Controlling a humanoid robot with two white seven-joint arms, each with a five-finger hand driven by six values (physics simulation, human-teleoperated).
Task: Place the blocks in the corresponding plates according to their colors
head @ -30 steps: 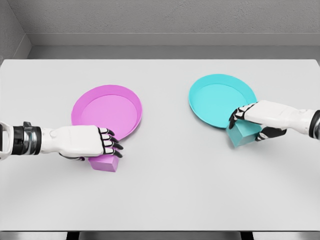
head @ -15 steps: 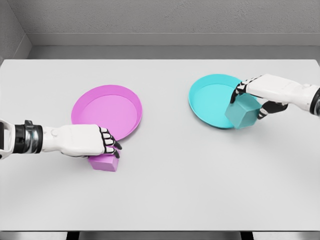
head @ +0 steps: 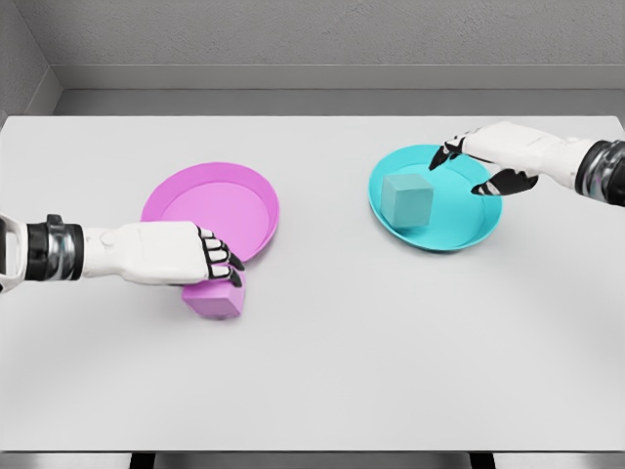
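White table (head: 391, 371) (grey wall (head: 322, 39) behind)

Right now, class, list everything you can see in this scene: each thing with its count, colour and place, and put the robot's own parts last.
Table: one, light grey, fills most of the view.
Pink plate: one, pink, left half of the table.
Teal plate: one, teal, right half of the table.
Pink block: one, pink, on the table just in front of the pink plate, under the left hand.
Teal block: one, teal, sitting inside the teal plate, free of any hand.
Left hand: one, white with black fingers, curled around the pink block.
Right hand: one, white with black fingertips, fingers spread over the far right edge of the teal plate, holding nothing.
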